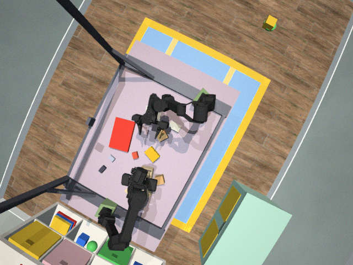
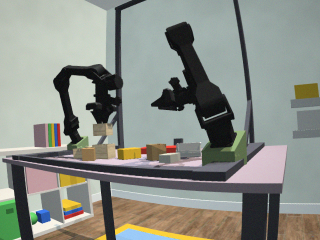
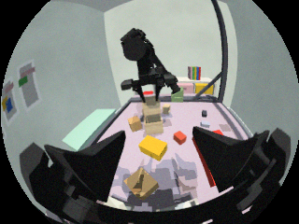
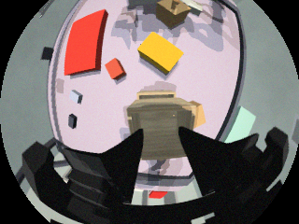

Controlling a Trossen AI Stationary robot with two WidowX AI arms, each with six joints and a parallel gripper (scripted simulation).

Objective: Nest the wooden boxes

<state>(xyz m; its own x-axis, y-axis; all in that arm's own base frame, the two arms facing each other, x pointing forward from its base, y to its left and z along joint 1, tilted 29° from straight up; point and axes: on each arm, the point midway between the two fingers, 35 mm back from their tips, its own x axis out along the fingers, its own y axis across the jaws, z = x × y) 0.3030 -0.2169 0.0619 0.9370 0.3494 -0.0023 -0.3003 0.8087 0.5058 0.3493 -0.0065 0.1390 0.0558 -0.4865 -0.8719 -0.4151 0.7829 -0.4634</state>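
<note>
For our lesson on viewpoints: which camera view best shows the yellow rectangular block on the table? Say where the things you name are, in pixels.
The right wrist view: the yellow rectangular block [image 1: 151, 154] [image 2: 129, 153] [image 3: 153, 147] [image 4: 161, 51] appears large and unobstructed. Top shows it smaller; exterior, mainly its side; left wrist, its top and side, smaller.

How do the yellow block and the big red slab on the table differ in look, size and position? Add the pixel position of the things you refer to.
The yellow block [image 1: 151, 154] [image 2: 129, 153] [image 3: 153, 147] [image 4: 161, 52] is yellow, while the red slab [image 1: 122, 134] [image 4: 86, 44] is red. The block has a much smaller top face than the slab. In the top view, the block lies nearer the small red cube [image 1: 135, 155] [image 3: 179, 137] [image 4: 115, 69]'s right side, the slab up and to its left. Both rest on the table.
</note>
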